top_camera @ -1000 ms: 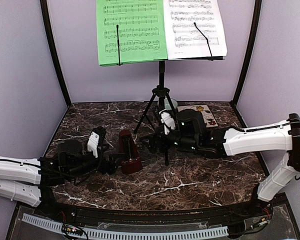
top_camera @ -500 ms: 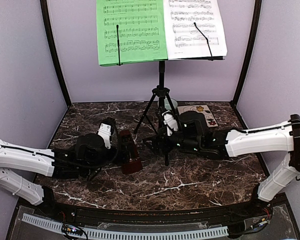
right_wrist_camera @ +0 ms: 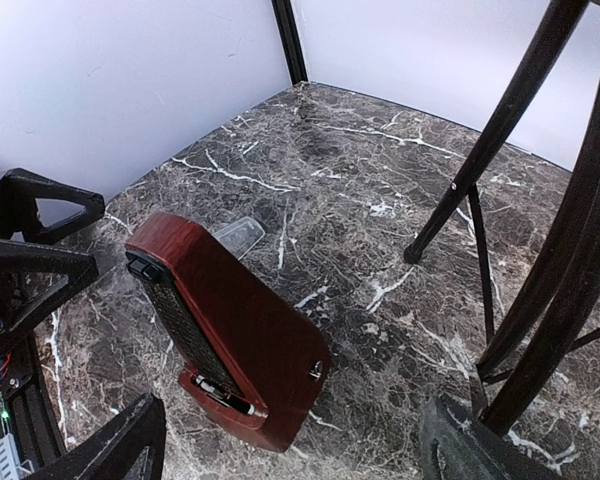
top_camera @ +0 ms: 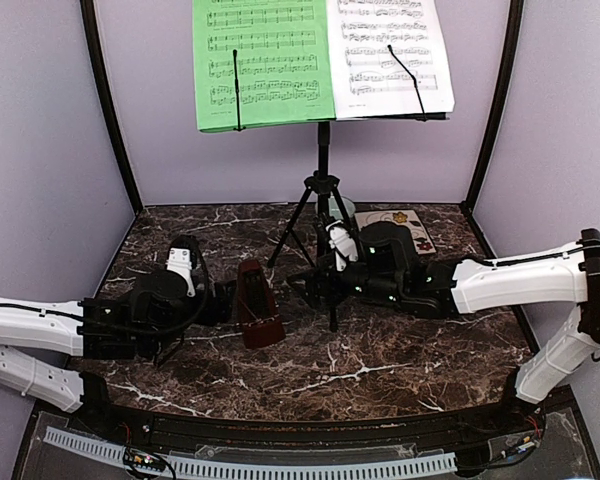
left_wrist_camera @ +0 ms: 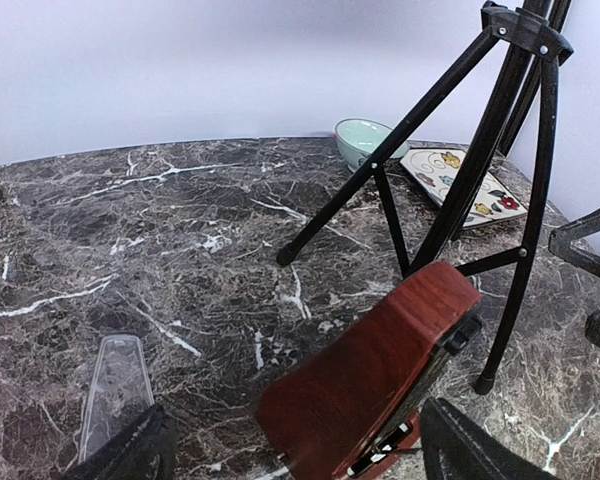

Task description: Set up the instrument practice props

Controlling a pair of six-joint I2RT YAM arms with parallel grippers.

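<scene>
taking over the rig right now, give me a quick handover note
Left gripper: open, close beside the metronome, not gripping it.
Right gripper: open, empty, by the music stand legs.
Stand upright at the back of the table; green sheet and white sheet side by side on its desk. Metronome upright in front of the stand.
Done: props look placed.
Left: probably just backing both arms away without knocking the metronome.
</scene>
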